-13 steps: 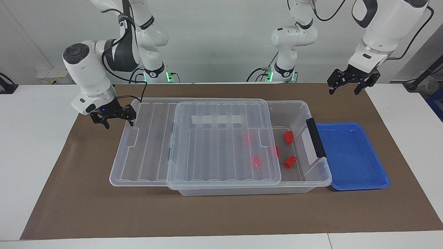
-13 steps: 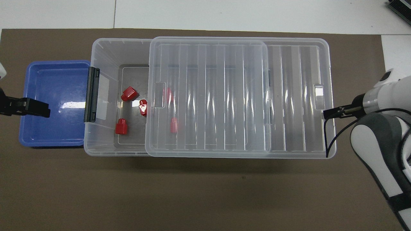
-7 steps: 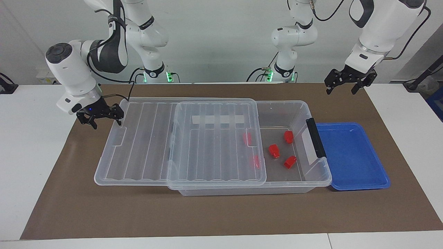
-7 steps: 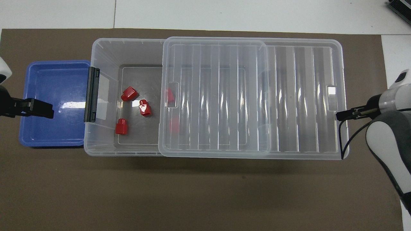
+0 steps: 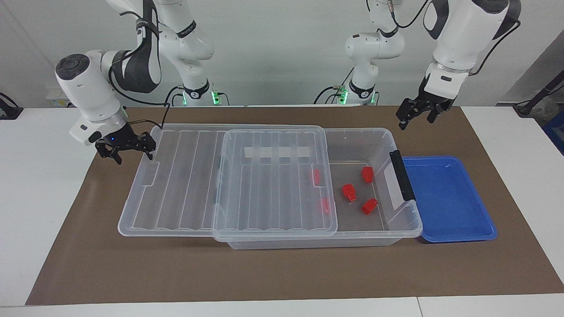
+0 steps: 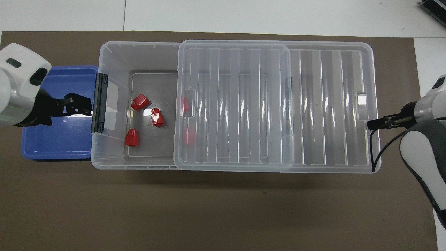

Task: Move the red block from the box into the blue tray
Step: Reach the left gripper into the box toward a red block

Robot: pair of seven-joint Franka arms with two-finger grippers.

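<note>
Brown mat [image 5: 282, 273] covers most of a white table [image 5: 44, 185], with a plain pale wall and both arm bases up at the robots' end. Sitting on the mat is the clear box [image 5: 379, 145] with its lid [image 5: 229, 176] slid partway off toward the right arm's end, so the end with the black handle [image 5: 402, 175] is uncovered. The blue tray [image 5: 449, 198] sits right against that handle end, toward the left arm's end of the table, with nothing in it. Three red blocks lie in the uncovered part of the box: one red block [image 6: 140, 101] nearest the handle, another [image 6: 157, 117] in the middle, a third [image 6: 131, 137] closer to the robots. Two more show faintly through the lid. The facing view shows heights: the left gripper [image 5: 416, 113] hangs up in the air over the mat near the box's handle-end corner, fingers apart, holding nothing, whereas from overhead it looks [image 6: 78, 106] like it's over the tray's edge by the handle. The right gripper [image 5: 125, 147] is low by the lid's outer end, fingers apart; I can't tell if it touches the lid. From overhead you mostly get its forearm and a cable [image 6: 374, 153].
</note>
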